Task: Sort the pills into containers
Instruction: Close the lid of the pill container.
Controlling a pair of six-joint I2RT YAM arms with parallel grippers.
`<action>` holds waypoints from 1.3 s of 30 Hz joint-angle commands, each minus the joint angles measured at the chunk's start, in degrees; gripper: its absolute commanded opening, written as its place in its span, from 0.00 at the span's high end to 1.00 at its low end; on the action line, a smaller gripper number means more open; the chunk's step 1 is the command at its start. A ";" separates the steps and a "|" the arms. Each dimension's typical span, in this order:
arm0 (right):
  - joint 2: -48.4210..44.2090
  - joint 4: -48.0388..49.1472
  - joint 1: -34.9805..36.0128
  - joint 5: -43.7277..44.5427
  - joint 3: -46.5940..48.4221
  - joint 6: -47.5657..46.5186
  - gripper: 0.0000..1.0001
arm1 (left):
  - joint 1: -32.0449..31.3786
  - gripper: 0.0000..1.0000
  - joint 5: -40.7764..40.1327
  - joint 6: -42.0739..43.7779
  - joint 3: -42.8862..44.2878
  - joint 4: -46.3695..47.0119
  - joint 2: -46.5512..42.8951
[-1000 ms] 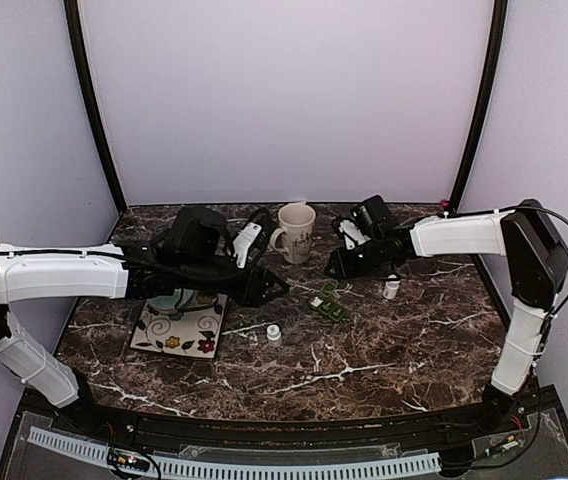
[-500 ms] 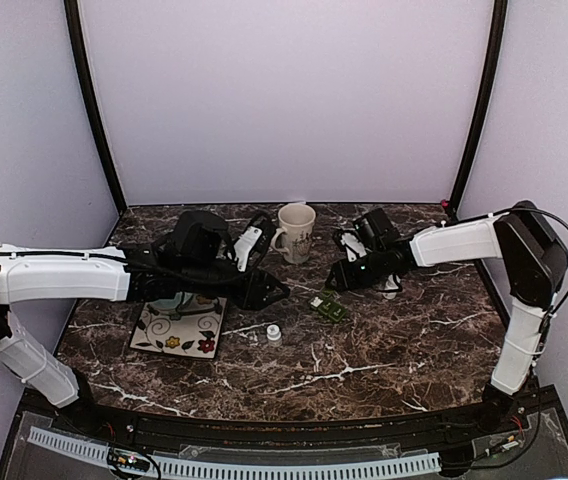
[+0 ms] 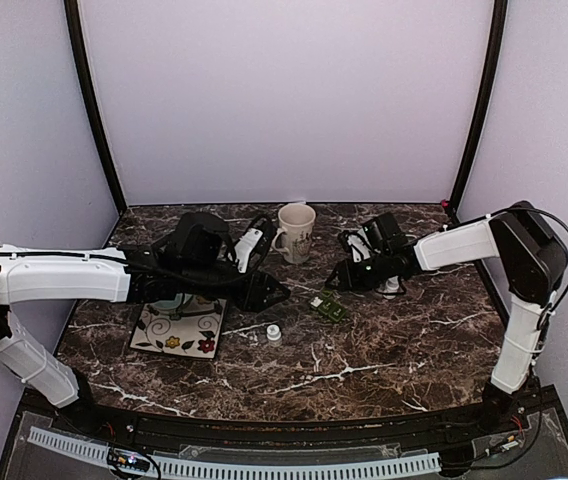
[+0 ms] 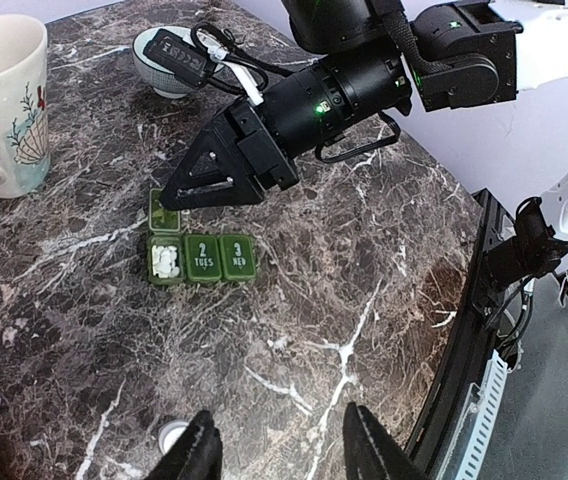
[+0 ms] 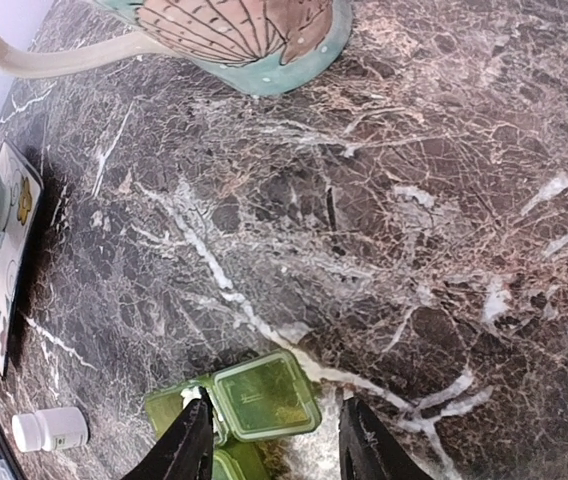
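Three joined green compartments form the pill box (image 4: 202,258), lying just under the right gripper (image 5: 276,402), whose fingers are spread with the flipped-open lid (image 5: 264,395) between their tips. Also spread and empty, the left gripper (image 4: 279,415) has the box well ahead of it.

Left arm (image 3: 59,275) and right arm (image 3: 454,242): white tubular links between black joint housings. Right gripper (image 4: 174,198): black, wedge-shaped, with looping black cables (image 4: 232,62) and a green light (image 4: 316,108) behind it.
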 commanded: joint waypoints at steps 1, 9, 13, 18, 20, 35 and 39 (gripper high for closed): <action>1.72 3.42 -0.72 -2.77 -0.37 1.72 0.57 | -0.38 0.57 0.52 -0.14 -0.43 0.41 -0.42; 2.52 4.97 -1.57 -4.39 -0.63 2.92 0.58 | -0.38 0.57 0.43 -0.05 -0.41 0.28 -0.51; 3.05 5.92 -1.67 -5.48 -0.70 3.57 0.58 | -0.38 0.58 0.30 0.04 -0.28 0.17 -0.51; 3.97 6.59 -1.84 -6.82 -0.69 4.25 0.59 | -0.38 0.58 0.23 0.12 -0.23 0.08 -0.42; 4.12 6.99 -1.97 -7.08 -0.83 4.48 0.61 | -0.38 0.58 0.17 0.12 -0.22 0.01 -0.42; 3.29 8.64 -2.41 -7.97 -1.62 5.13 0.63 | -0.55 0.70 -0.44 0.23 1.93 -1.92 2.68; 3.42 8.66 -2.41 -8.15 -1.53 5.03 0.64 | -1.18 0.76 -1.30 0.30 4.08 -3.34 5.40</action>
